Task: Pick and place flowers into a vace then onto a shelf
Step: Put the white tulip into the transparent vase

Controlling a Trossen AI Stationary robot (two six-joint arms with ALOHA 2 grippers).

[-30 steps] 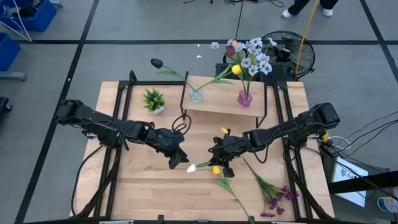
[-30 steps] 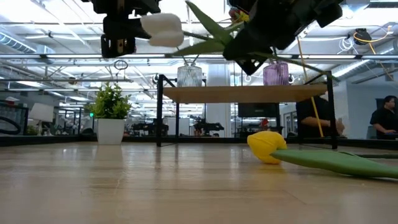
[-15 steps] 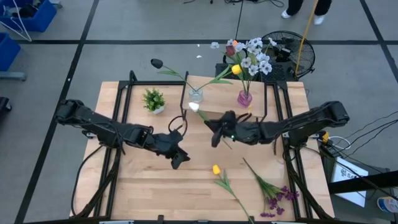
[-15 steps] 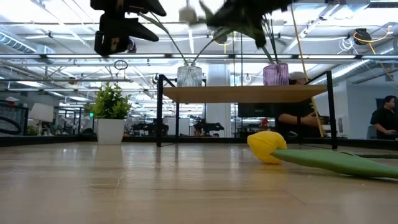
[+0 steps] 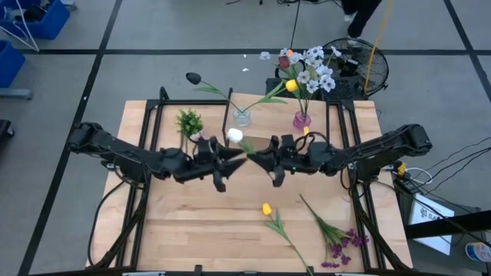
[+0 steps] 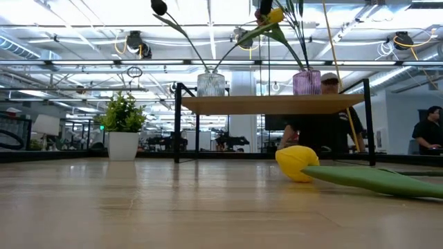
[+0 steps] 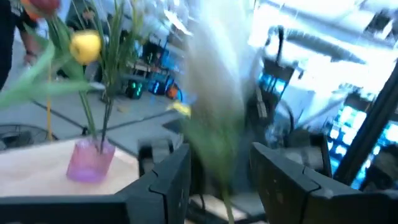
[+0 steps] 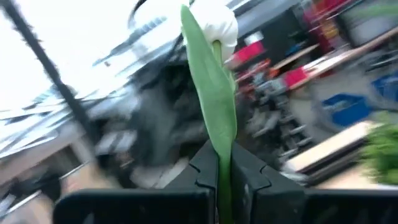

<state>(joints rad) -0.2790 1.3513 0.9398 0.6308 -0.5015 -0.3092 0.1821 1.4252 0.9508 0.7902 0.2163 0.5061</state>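
Vases on the shelf (image 5: 272, 132) hold several flowers; my right gripper (image 5: 257, 159) clamps the white flower (image 5: 234, 136), left gripper (image 5: 230, 159) spread; two lie at five o'clock.

Shelf (image 5: 268, 126): light-wood plank on black legs, carrying a clear vase (image 5: 242, 116) with a dark-headed and a yellow flower, and a pink vase (image 5: 301, 121) with a white spray. White flower (image 5: 235, 136): held aloft just before the shelf. Yellow flower (image 5: 267, 208) and purple sprig (image 5: 343, 244): lying flat, well forward of the shelf.
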